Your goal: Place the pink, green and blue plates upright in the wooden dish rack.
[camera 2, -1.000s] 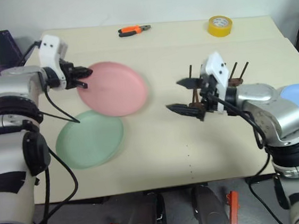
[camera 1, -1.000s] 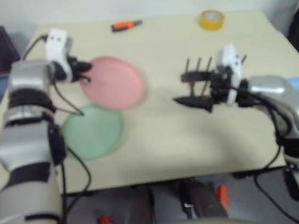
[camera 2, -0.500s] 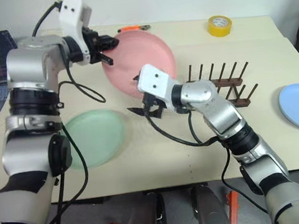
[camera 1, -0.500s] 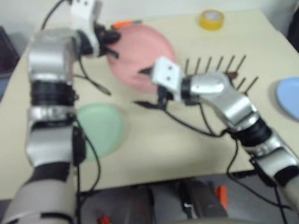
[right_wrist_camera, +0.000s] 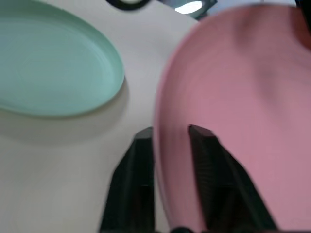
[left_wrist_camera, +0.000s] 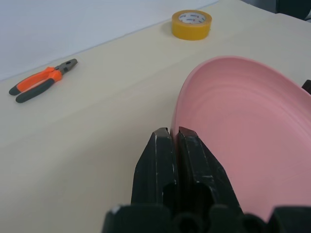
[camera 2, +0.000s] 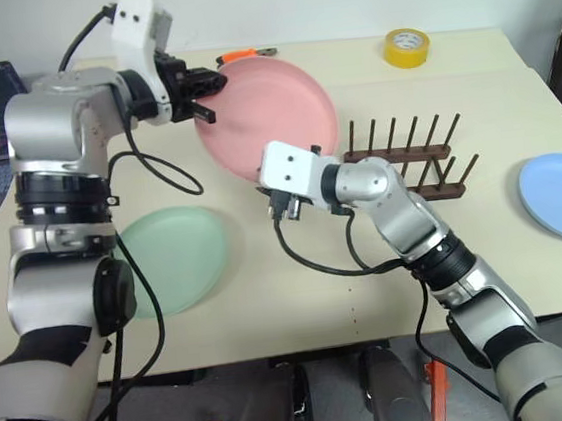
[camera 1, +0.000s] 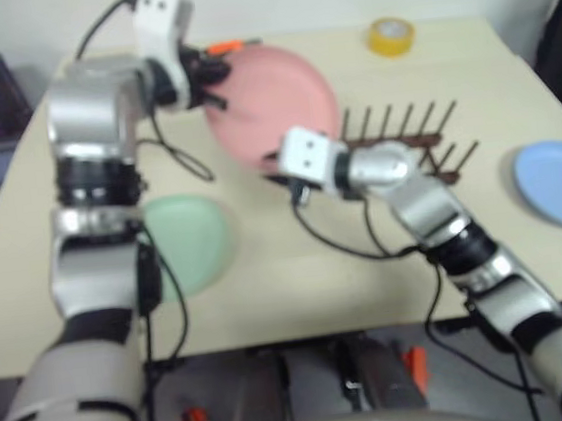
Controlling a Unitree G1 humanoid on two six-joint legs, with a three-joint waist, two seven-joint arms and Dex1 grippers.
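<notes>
Pink plate (camera 2: 269,116) tilts above the table beside the rack (camera 2: 412,166) — left gripper (camera 2: 204,90) pinches its rim, right gripper (right_wrist_camera: 167,145) is closing on it. Likely light, stiff, slippery — grip the rim.

Left claw (camera 2: 203,86) pinched tight, arm raised; right claw (right_wrist_camera: 167,138) closing, forearm reaching inward across the front

The table (camera 2: 271,302) bears green plate (camera 2: 170,257), blue plate (camera 2: 561,196), rack (camera 2: 412,162), tape (camera 2: 404,47), pliers (left_wrist_camera: 41,86).
</notes>
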